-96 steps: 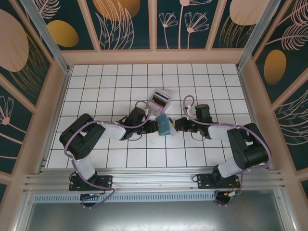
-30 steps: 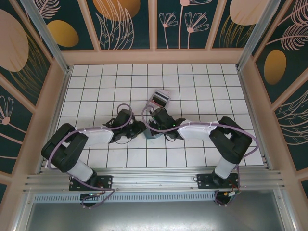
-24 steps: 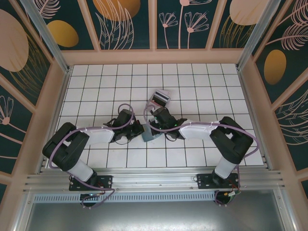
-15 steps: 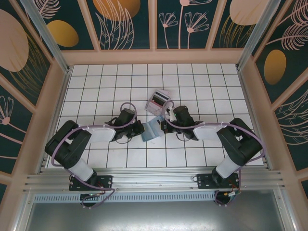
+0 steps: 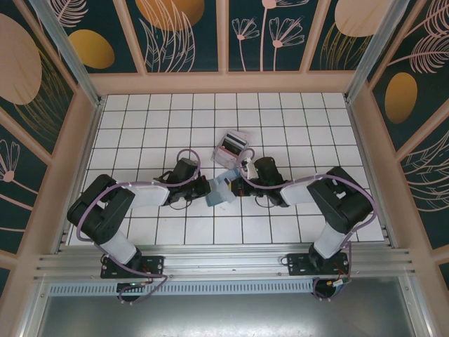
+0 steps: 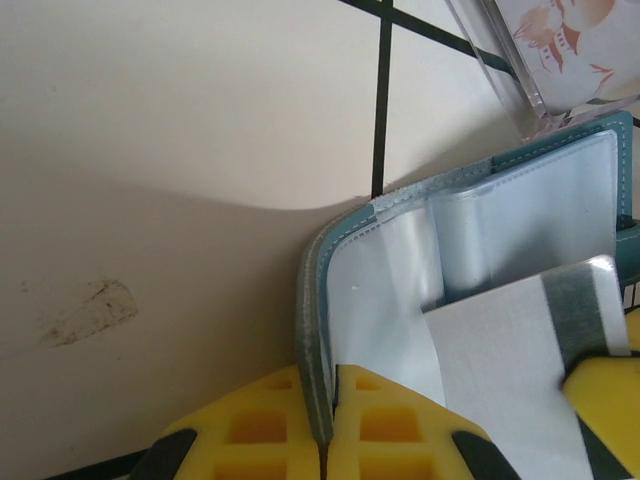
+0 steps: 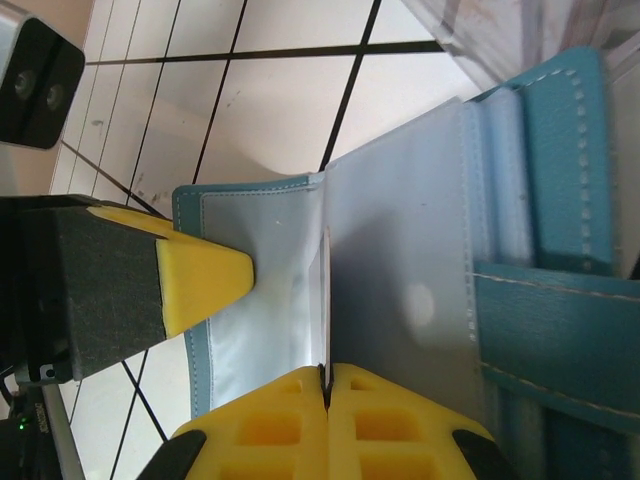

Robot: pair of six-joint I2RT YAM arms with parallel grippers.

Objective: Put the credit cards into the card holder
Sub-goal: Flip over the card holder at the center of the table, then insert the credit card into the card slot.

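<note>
I am clamping my left gripper point(image 6: 322, 425) on the stitched rim of the flat teal-blue folding card holder point(image 6: 380, 250). Its yellow ribbed pads are pressing together with only the cover's edge between them. The card holder is spreading open between my two grippers, its pale blue inside with clear pockets facing up. I cannot tell how much of it is resting on the white tiled table point(image 6: 180, 120).

My right gripper point(image 7: 327, 385) is pinching a thin white-grey plastic credit card point(image 6: 510, 370) with a dark stripe, the pads closing flat on both of its faces. From the right wrist I am seeing that credit card edge-on, as a fine white line running up along the holder's fold. It is lying over the inner pocket page, but I cannot tell whether its leading edge is sitting inside a slot or just on top.

From above, my grippers are meeting at the holder from opposite sides, near the middle of the table.

Just beside the holder's far corner, a clear plastic upright stand point(image 6: 505, 75) is standing with more pale pink and white cards point(image 5: 233, 144) in it. Beyond it the tiles are running back to dark teal wall panels point(image 5: 182, 35) with peach plant shapes.
</note>
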